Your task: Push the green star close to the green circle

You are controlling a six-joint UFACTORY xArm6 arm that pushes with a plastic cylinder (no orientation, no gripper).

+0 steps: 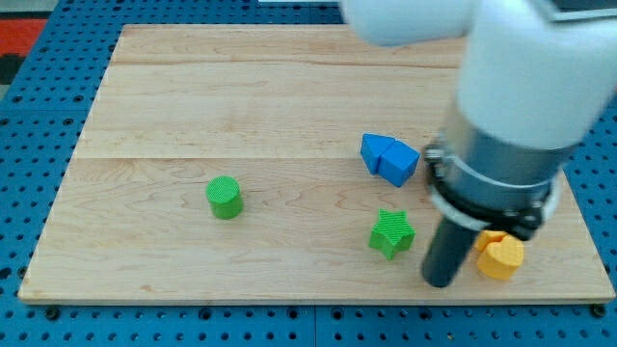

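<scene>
The wooden board (289, 96) lies on a blue pegboard surface (39, 145) and carries six small blocks; there is no bin, tray or other container on it, and every block sits straight on the wood.

The green star (391, 234) rests in the lower right part of the board. The green circle (224, 198), a short cylinder, stands well apart from it toward the view's left, a little higher in the view, with bare wood between the two.

The arm's white and grey body (506, 125) comes down from the view's top right and ends in a dark rod. My tip (440, 282) meets the board just to the view's right of the green star and slightly lower, near it, though it does not touch the star. The rod is a plain pusher with nothing to open or close, and it holds nothing.

Two blue blocks (389, 158), angular in shape, lie above the star. Two yellow blocks (500, 257), partly hidden by the arm, sit just right of the rod, near the board's lower right edge.
</scene>
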